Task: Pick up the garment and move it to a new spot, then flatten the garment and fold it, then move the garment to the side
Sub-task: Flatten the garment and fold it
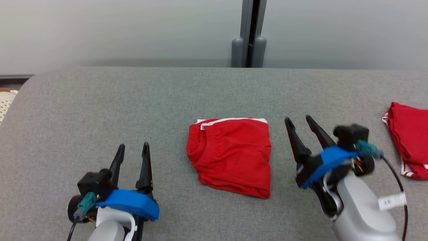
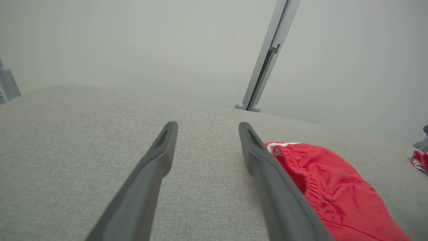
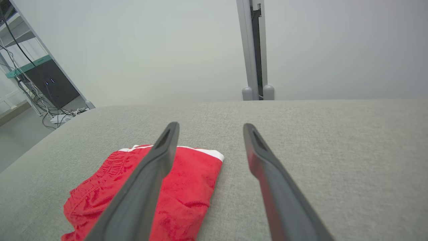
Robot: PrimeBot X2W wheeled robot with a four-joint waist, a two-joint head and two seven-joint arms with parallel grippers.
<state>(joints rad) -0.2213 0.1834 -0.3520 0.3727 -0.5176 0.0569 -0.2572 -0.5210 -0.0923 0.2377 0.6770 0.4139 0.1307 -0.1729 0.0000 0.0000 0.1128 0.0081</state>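
Soft, even light, bright and without glare; shadows under the red garment [image 1: 230, 154] are faint. The right gripper [image 1: 298, 118] looks slightly motion-blurred. Wrist views bow the worktop [image 2: 67, 134] edge.

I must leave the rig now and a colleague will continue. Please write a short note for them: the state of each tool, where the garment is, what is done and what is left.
The left tool is open and empty, over the grey fabric surface, left of the garment.
The right tool is open and empty, just right of the garment, not touching it.
The folded red fabric shorts with white trim lie in the middle, between the two tools.
A second red garment with white trim lies at the far right edge.
Done: the shorts look folded.
Left: grasp them and move them to the side.
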